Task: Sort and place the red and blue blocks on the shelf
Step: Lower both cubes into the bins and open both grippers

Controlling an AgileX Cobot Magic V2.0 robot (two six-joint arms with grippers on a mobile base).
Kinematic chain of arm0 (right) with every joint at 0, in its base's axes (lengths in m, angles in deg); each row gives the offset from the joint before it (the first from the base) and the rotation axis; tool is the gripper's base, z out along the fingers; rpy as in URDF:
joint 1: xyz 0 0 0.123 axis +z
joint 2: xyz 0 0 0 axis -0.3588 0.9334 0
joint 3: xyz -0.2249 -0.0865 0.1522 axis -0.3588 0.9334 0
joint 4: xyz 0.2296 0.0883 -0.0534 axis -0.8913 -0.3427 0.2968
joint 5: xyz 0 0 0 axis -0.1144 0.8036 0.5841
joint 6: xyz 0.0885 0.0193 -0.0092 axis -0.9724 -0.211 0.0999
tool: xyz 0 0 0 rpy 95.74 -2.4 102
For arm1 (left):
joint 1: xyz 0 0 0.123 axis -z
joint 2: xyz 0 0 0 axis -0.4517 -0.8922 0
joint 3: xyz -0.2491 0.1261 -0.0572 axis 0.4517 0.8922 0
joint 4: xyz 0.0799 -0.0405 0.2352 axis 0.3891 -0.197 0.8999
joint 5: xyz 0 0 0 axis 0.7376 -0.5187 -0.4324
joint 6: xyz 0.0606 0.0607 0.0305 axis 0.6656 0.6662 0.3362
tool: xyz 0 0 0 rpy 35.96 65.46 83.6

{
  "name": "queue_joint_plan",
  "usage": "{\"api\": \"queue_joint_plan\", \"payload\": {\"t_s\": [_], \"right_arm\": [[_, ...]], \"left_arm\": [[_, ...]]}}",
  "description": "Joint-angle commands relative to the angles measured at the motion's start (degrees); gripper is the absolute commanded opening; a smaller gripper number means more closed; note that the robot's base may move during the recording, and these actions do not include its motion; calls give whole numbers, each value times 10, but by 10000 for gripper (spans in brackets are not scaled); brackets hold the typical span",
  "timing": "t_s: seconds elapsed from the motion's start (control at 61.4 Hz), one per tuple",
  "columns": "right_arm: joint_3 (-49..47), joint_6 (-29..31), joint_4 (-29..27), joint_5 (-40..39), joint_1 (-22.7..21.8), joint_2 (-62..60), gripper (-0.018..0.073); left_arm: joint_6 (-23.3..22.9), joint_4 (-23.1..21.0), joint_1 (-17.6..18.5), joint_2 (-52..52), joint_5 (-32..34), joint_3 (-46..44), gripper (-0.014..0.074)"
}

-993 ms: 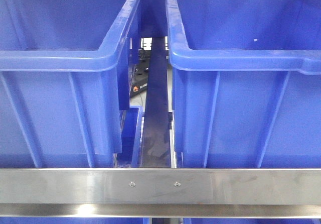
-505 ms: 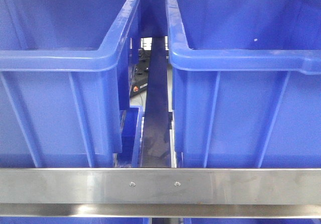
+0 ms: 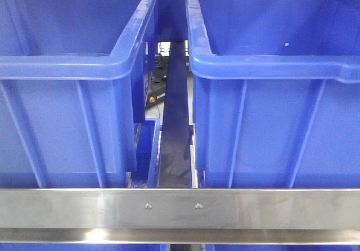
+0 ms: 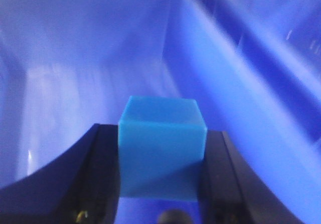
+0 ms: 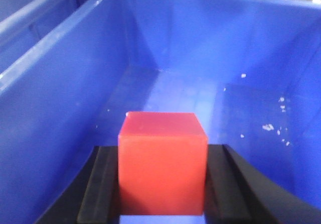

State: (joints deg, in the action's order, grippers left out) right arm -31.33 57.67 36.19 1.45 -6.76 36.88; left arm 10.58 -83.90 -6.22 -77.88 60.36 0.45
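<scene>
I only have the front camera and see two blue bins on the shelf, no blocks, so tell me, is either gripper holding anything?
Observer: Yes. The left gripper is shut on the blue block.
Operator: And the right one?
Observer: The right gripper is shut on the red block.
Operator: Where is the red block?
Observer: Above the inside of a blue bin, not yet released.

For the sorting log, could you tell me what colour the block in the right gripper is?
Bright red block, clearest in the right wrist view.
</scene>
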Motion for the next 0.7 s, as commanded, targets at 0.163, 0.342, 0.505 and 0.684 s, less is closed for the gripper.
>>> {"api": "queue_joint_plan", "payload": {"t_s": [0.163,0.342,0.505,0.684], "right_arm": [[-24,5,6,-56,2,-8,80],[-24,5,6,-51,2,-8,364],[-24,5,6,-46,2,-8,589],[-24,5,6,-39,2,-8,592]], "left_arm": [[0,-1,4,-29,59,-24,258],[0,-3,4,-34,59,-24,515],[0,-3,4,-34,59,-24,542],[0,-3,4,-34,59,-24,538]]}}
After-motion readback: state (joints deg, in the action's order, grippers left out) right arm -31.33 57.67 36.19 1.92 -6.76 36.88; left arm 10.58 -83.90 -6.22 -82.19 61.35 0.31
